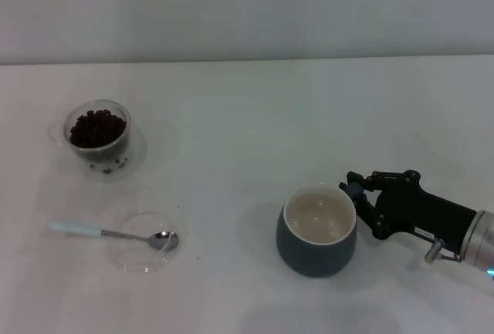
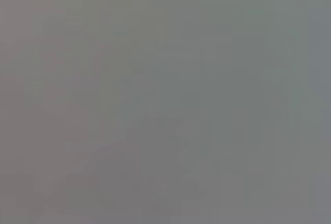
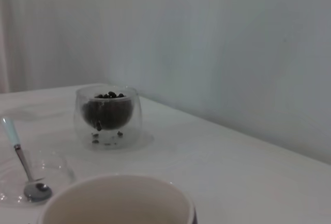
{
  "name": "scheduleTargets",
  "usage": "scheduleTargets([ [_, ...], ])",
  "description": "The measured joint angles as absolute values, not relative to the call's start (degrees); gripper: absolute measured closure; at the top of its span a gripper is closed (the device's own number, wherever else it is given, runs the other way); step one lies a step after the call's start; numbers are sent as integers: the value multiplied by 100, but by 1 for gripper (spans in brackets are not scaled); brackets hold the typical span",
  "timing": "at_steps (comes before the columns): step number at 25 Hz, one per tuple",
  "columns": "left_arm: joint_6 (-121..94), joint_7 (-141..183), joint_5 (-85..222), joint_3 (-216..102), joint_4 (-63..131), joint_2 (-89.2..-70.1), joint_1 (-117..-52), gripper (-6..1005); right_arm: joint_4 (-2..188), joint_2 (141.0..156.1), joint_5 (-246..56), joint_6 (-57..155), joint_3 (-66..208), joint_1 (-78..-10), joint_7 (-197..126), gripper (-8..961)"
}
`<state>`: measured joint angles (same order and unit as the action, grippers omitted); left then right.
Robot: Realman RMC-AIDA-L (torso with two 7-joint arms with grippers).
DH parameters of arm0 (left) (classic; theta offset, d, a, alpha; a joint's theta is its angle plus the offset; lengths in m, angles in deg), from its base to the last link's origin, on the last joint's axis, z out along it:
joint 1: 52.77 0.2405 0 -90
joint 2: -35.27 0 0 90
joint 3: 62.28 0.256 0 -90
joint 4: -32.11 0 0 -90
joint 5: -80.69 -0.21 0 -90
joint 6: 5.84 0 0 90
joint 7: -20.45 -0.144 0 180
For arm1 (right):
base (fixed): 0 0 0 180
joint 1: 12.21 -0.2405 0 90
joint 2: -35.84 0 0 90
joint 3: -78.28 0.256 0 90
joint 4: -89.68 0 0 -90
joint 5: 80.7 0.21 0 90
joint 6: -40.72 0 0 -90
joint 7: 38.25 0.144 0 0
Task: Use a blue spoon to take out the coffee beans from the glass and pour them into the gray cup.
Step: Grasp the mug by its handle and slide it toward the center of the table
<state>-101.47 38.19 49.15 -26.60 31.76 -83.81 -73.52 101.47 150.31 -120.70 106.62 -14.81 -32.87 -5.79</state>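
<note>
The gray cup (image 1: 316,234) stands at the front right, cream-white inside and holding nothing. Its rim fills the near edge of the right wrist view (image 3: 119,195). My right gripper (image 1: 356,195) is against the cup's right side, where the handle is hidden. The glass (image 1: 99,140) with a heap of coffee beans (image 1: 96,127) stands at the far left; it also shows in the right wrist view (image 3: 107,118). The blue spoon (image 1: 77,230) lies at the front left, its bowl resting in a shallow glass dish; it also shows in the right wrist view (image 3: 19,154). My left gripper is out of view.
The shallow clear glass dish (image 1: 133,261) under the spoon's bowl sits at the front left of the white table (image 1: 247,133). A few loose beans lie at the foot of the glass (image 1: 108,167). The left wrist view shows only flat grey.
</note>
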Motion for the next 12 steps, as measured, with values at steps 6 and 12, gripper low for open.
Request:
scheduleTargets([
  [6,-10147,3821,4960,-2660,3176,-8388,-7351,110,10212,15086,-12063,10662,-1356,-3261,-526,778],
  [12,-10160,3821,4960,-2647,3172,-8399,-7368,110,10219,15123,-12059,10637,-1384,-3312,-381,786],
])
